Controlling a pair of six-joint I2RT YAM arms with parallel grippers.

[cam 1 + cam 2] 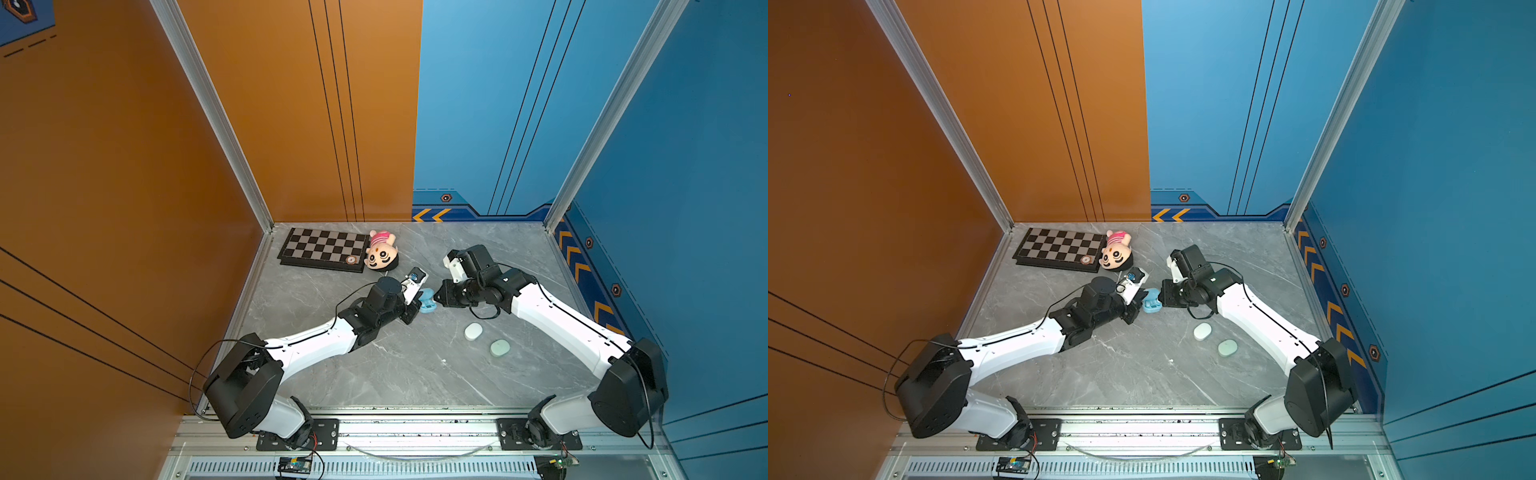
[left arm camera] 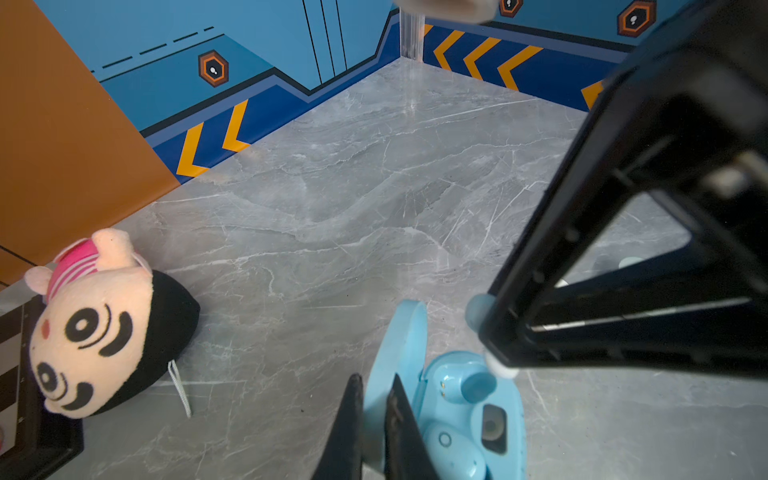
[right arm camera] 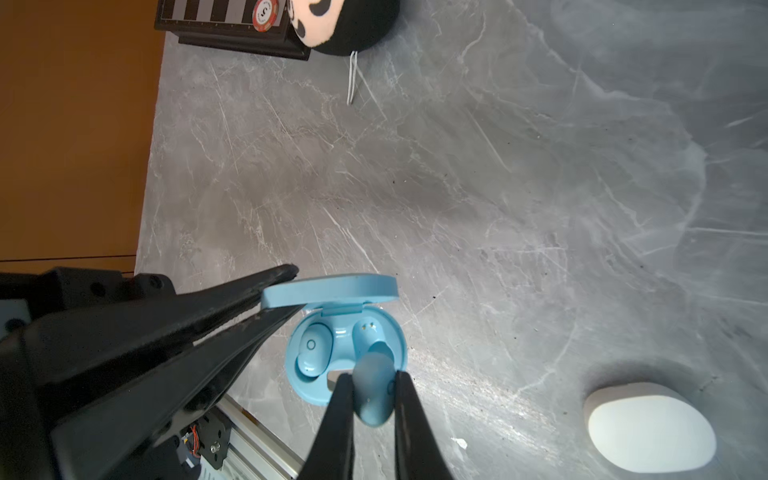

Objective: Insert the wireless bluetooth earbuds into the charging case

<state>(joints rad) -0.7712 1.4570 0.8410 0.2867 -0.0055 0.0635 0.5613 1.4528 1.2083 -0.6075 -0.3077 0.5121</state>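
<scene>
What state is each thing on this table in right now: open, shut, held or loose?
Blue case: open.
Its lid: raised, pinched by the left jaws.
Seated earbud: in its socket.
Other socket: empty.
Second blue earbud: gripped by the right jaws, over the empty socket.
White case: closed, lying free.
Mint case: closed, lying free.

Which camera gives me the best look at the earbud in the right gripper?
Right wrist view: the blue earbud sits sharp in the right gripper, between its fingers, above the open blue case. In the left wrist view and both top views the gripper blocks nearly all of it.
</scene>
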